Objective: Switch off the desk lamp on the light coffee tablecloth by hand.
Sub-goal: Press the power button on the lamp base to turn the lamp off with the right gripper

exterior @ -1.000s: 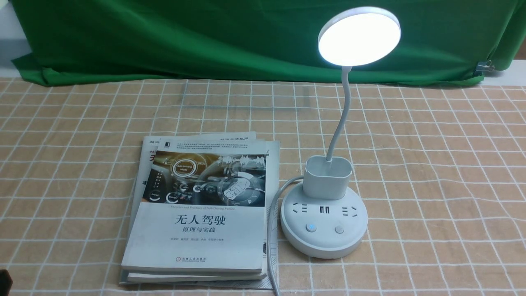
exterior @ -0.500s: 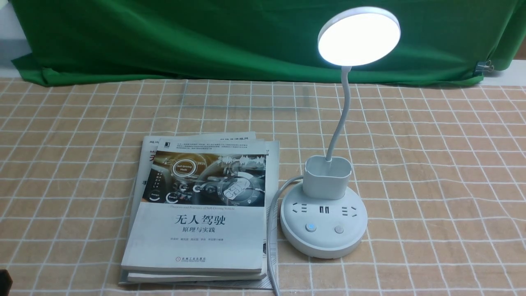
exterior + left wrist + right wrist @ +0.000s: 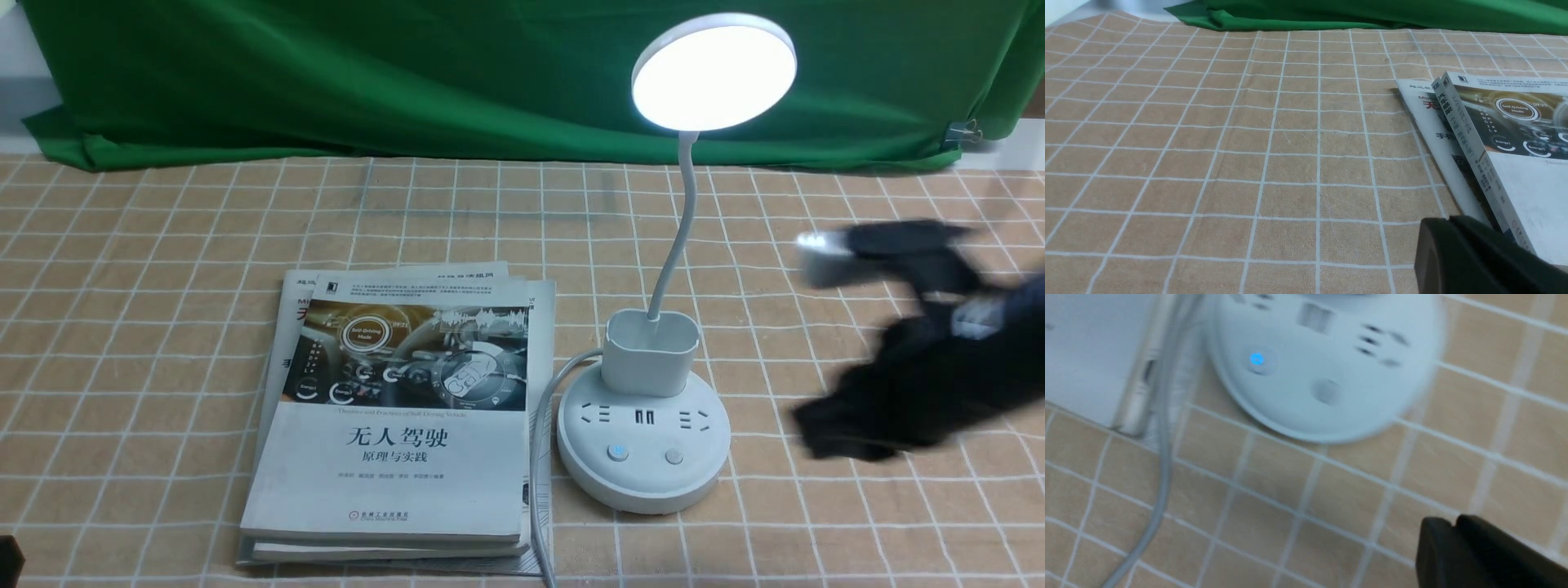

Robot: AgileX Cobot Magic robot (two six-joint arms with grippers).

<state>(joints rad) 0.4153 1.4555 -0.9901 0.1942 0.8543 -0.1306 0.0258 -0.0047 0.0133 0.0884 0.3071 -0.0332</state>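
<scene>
The white desk lamp stands on the light coffee tablecloth (image 3: 857,523), right of centre. Its disc head (image 3: 713,72) glows. Its round base (image 3: 643,478) has a blue-lit button (image 3: 618,452) and a grey button (image 3: 673,456). My right gripper (image 3: 816,433), a blurred black hand with a small grey box, hovers just right of the base, apart from it. In the right wrist view its jaws are shut and empty (image 3: 1453,520), with the base (image 3: 1372,400) and blue button (image 3: 1256,359) ahead. My left gripper (image 3: 1449,220) is shut and empty, low over the cloth beside the books.
A stack of books (image 3: 400,457) lies left of the lamp base and also shows in the left wrist view (image 3: 1527,179). The lamp's grey cable (image 3: 539,457) runs between the books and the base toward the front edge. A green backdrop cloth (image 3: 408,73) hangs behind.
My right arm has swung into the front view from the right and now sits close to the lamp base. The lamp stays lit. Books and left arm have not moved.
</scene>
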